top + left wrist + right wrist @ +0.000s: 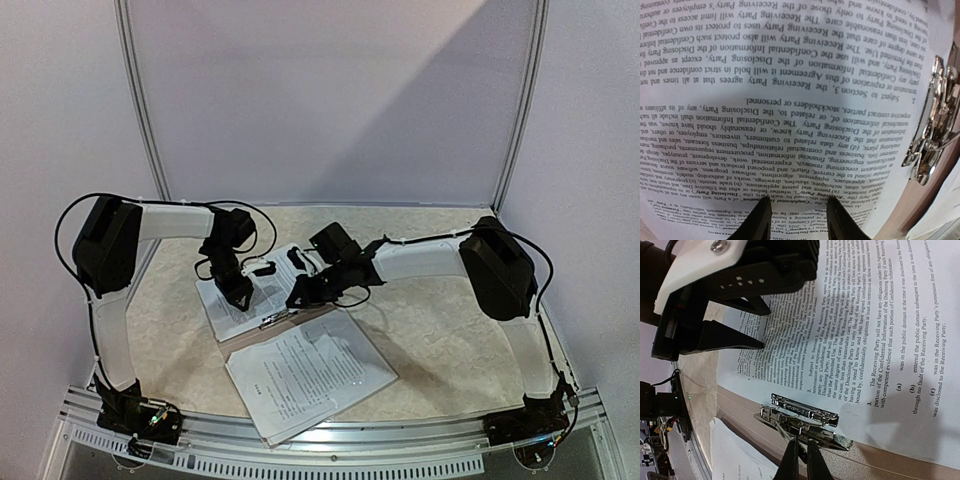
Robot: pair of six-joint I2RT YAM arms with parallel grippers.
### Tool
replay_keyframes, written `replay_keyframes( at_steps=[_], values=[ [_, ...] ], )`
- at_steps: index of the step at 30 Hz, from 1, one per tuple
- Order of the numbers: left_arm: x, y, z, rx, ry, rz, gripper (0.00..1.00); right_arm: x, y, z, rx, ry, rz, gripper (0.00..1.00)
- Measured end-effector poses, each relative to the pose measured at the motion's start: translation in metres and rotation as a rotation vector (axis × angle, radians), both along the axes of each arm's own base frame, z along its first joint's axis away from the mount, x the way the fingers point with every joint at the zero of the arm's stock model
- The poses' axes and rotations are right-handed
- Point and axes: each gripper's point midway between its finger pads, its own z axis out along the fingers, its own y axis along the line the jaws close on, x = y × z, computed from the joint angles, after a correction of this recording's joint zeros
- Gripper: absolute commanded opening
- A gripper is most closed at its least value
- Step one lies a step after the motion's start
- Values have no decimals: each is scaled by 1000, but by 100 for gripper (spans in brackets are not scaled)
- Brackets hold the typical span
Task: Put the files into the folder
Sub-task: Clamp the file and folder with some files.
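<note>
A brownish-tan folder (305, 316) lies open at the table's middle, with a printed white file (272, 290) lying in it. Its silver clip (805, 417) sits on the sheet's edge and also shows in the left wrist view (935, 125). My left gripper (797, 202) is open, fingertips down on the printed sheet (790, 100); in the top view it (238, 293) is over the sheet's left part. My right gripper (804, 452) is shut on the clip's thin metal lever; in the top view it (298, 297) is at the folder's spine. A second file (310, 375) lies in front.
The second stack of paper (737, 455) lies just beside the folder's brown spine (890, 460). The left gripper's black fingers (735, 337) stand close to the right gripper over the same sheet. The metal table rail (330, 435) runs along the front.
</note>
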Motion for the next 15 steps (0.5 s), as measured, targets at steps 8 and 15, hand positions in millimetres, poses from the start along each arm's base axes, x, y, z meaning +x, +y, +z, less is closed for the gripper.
replay_keyframes(
  at_steps=[8,15],
  values=[
    [0,0,0,0,0,0,40,3,-3,-3,-25,-3,-15,6],
    [0,0,0,1,0,0,40,5,-4,-8,-43,-4,-26,8]
  ],
)
